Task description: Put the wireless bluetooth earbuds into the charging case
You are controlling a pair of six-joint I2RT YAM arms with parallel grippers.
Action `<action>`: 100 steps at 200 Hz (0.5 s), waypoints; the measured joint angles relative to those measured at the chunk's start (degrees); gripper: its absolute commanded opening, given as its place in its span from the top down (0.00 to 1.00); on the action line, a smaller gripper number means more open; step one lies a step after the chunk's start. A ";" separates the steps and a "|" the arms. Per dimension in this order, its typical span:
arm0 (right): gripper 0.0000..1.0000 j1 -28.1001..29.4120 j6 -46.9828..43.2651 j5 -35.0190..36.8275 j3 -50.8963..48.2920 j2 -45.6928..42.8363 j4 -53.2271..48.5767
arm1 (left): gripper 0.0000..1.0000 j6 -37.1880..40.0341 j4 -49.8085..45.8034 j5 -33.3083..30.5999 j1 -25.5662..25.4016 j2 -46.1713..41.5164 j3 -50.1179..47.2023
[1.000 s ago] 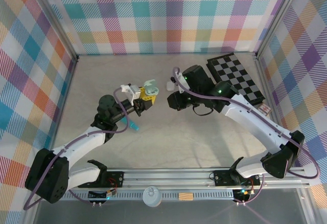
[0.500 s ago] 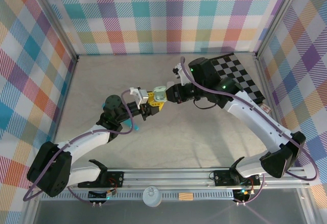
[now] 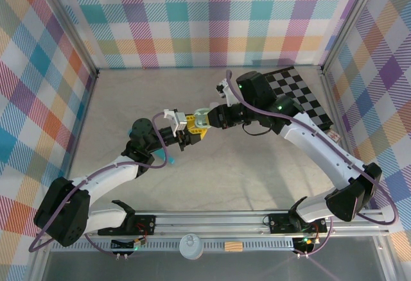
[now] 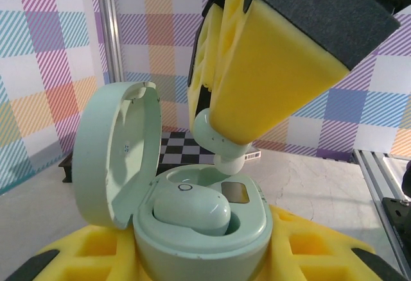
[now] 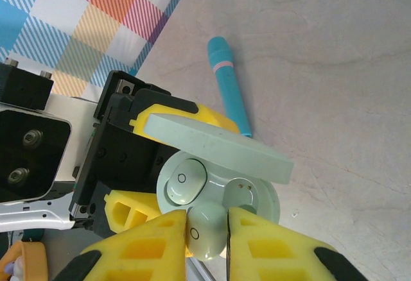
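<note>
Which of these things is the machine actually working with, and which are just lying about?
In the job: mint charging case, lid open, gripped by the left jaws; one mint earbud seated in it; a second mint earbud pinched in the right jaws, close above the case.
Lying about: teal cylinder on the table; black-and-white checkered board at the far right.

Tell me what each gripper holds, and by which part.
Left gripper: the open mint charging case, clamped by its base. Right gripper: a mint earbud, pinched by its body between the fingers, its tip over the empty slot.
</note>
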 measured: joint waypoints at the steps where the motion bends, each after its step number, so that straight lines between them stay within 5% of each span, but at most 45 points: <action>1: 0.81 0.00 -0.02 0.00 0.00 0.00 0.00 | 0.70 0.00 0.00 0.02 0.00 0.00 0.00; 100: 0.81 -0.39 0.90 0.17 -1.64 0.00 1.29 | 0.70 -1.53 0.92 0.42 0.00 0.00 0.00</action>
